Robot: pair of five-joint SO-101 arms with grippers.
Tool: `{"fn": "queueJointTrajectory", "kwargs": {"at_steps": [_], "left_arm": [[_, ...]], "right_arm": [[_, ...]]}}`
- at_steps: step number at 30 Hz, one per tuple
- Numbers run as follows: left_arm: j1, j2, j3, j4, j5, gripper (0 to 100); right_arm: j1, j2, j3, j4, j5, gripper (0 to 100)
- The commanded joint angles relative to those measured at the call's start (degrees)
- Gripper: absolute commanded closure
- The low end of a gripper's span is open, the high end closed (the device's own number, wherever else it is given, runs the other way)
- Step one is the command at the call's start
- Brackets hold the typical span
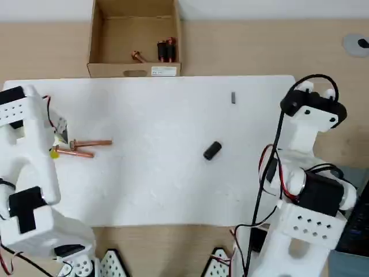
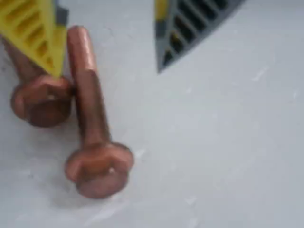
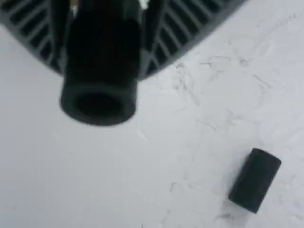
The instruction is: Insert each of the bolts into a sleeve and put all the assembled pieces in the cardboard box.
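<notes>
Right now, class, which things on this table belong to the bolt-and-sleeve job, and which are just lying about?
Job: two copper-coloured metal bolts; loose black cylindrical sleeve; second black sleeve in right gripper; brown cardboard box.
Lying about: small grey strip; grey round disc.

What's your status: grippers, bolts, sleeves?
Left gripper open over two copper bolts. Right gripper shut on black sleeve. Second sleeve loose on white mat, between arms.

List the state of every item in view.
Two copper metal bolts: lying flat, no sleeves
Left end effector: open above them
Right end effector: shut on black cylindrical sleeve
Second black sleeve: lying loose
Brown cardboard box: open, sleeved bolts inside
</notes>
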Motion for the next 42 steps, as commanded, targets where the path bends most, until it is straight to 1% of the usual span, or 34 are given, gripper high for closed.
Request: {"fn": "queueJointTrajectory", "kwargs": {"at_steps": [1, 10, 17, 23, 26, 29, 38, 42], "left_arm": [[-0.9, 1.0, -2.7, -0.5, 0.0, 86], [-0.4, 5.5, -2.9, -0.5, 0.1, 86], [-0.7, 9.1, -2.5, -5.3, 0.2, 86], [-0.5, 11.5, -2.5, -7.5, 0.3, 86], [-0.6, 12.8, -2.5, -7.5, 0.3, 90], [-0.8, 14.0, -2.5, -7.5, 0.2, 100], [-0.8, 14.0, -3.6, -6.7, 0.1, 100], [-0.4, 14.0, -9.5, -0.2, 0.1, 100]], "right_arm": [[0.6, -0.7, 1.7, -2.9, 0.1, 98.9], [0.6, -0.8, 2.5, -3.5, 0.3, 98.9], [0.6, -0.8, 2.5, -3.5, 0.4, 98.9], [0.6, -0.8, 2.5, -3.5, 0.4, 98.8], [0.6, -0.7, 2.5, -3.5, 0.4, 98.8], [0.6, -0.7, 2.4, -3.6, 0.4, 98.8], [0.5, -0.8, 2.3, -5.2, 0.4, 98.8], [0.5, -0.8, 0.1, -4.9, 0.4, 98.8]]}}
